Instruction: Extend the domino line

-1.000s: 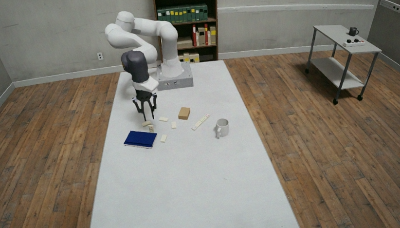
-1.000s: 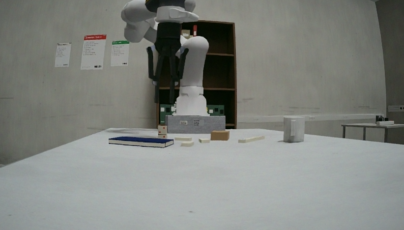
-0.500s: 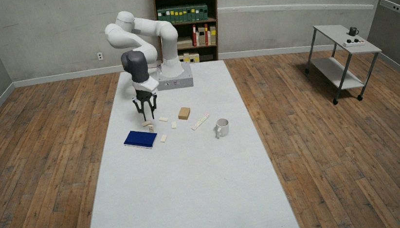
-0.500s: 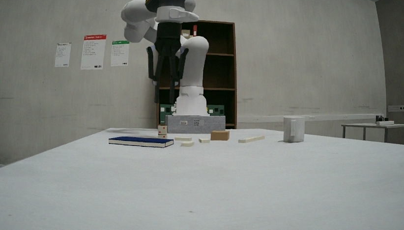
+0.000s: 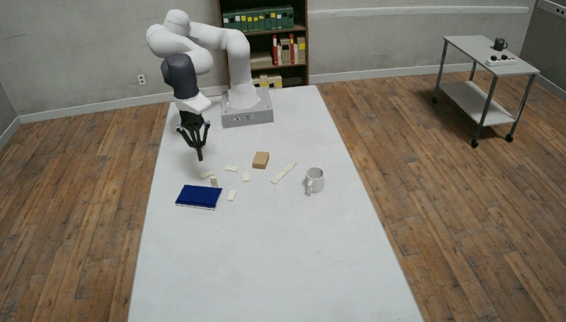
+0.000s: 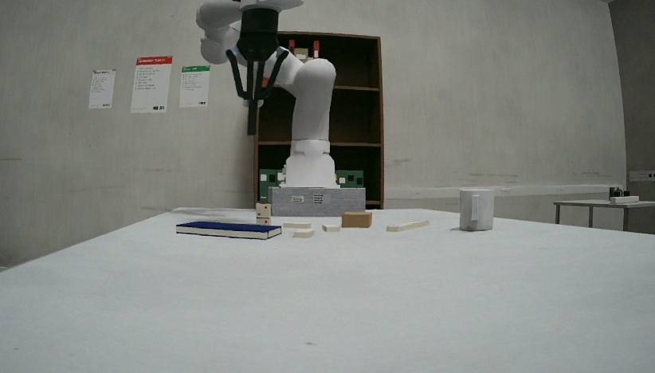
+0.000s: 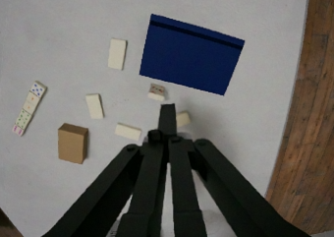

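Note:
The line of face-up dominoes (image 5: 284, 172) lies on the white mat between a brown box and a mug; it also shows in the wrist view (image 7: 28, 109). One domino (image 5: 213, 181) stands upright by the blue book, its face with red pips showing in the exterior view (image 6: 263, 213). Plain cream dominoes lie flat around it (image 5: 206, 174) (image 5: 231, 168) (image 5: 246, 176) (image 5: 231, 195). My gripper (image 5: 199, 157) hangs well above the mat, over the flat domino nearest the standing one (image 7: 183, 119). Its fingers (image 7: 167, 115) are shut together with nothing between them.
A blue book (image 5: 198, 196) lies flat left of the dominoes. A brown box (image 5: 260, 159) sits behind them and a white mug (image 5: 313, 179) stands right of the line. The robot base (image 5: 246, 110) is at the mat's far end.

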You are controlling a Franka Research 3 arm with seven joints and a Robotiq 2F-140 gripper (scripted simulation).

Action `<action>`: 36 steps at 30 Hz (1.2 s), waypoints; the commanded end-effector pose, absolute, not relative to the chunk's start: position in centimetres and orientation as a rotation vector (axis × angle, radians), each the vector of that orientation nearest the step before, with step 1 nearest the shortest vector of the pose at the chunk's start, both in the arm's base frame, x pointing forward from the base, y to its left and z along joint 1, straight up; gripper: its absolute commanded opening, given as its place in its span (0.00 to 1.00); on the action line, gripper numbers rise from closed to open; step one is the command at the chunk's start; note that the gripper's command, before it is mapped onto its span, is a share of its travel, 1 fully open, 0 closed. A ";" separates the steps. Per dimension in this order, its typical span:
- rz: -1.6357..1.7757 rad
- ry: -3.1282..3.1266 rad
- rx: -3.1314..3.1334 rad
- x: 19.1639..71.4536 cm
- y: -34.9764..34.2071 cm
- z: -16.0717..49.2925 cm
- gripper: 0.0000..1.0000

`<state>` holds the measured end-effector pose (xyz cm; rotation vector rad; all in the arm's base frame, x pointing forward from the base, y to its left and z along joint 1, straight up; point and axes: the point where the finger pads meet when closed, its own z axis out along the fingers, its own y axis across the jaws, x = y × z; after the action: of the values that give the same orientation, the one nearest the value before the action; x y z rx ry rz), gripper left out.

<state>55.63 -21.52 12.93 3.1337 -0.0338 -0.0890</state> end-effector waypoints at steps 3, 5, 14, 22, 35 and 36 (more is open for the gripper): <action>0.104 -0.546 3.089 56.1 -24.6 22.2 0.10; 0.168 -0.661 3.067 55.8 -25.5 25.9 0.10; 0.427 -1.081 2.935 54.9 -24.8 41.5 0.10; 0.503 -1.342 2.800 58.0 -20.7 35.8 0.10; 0.156 -1.676 2.587 57.0 -20.6 11.7 0.10; 0.132 -1.705 2.566 56.7 -20.5 10.3 0.10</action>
<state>54.91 -20.64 14.39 2.7559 -1.3598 0.1010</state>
